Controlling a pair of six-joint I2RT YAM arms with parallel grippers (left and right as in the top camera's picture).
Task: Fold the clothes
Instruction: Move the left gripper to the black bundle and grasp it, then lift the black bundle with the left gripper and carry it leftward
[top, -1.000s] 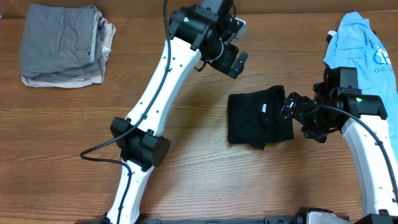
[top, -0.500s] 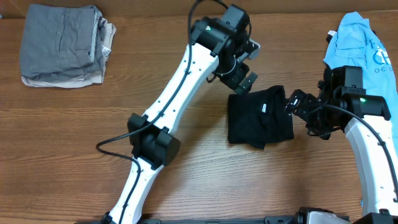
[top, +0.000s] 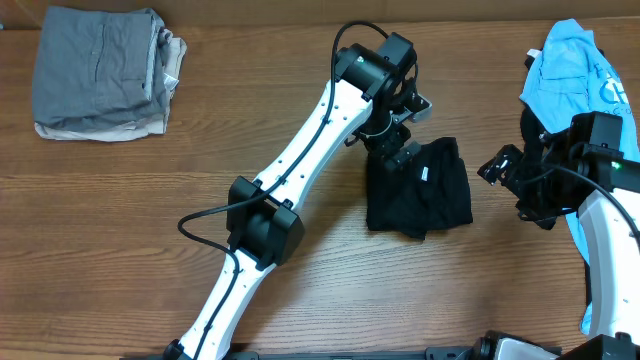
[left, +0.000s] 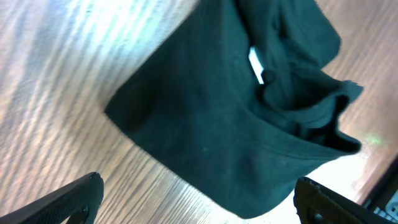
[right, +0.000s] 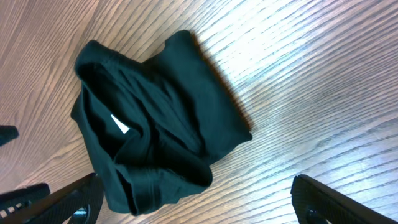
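Note:
A folded black garment (top: 417, 190) with a small white tag lies on the wooden table right of centre. It also shows in the left wrist view (left: 230, 112) and the right wrist view (right: 155, 124). My left gripper (top: 398, 150) is open and hangs over the garment's top left corner. In the left wrist view the fingers (left: 199, 202) straddle the garment's near edge. My right gripper (top: 500, 170) is open and empty, a little apart from the garment's right edge. A light blue shirt (top: 575, 70) lies unfolded at the far right.
A stack of folded grey and beige clothes (top: 100, 72) sits at the far left corner. The left arm (top: 300, 150) stretches diagonally across the table's middle. The blue shirt lies behind the right arm.
My left gripper has moved right and down over the black garment's top left corner. My right gripper has moved away from the garment's right edge, to the right.

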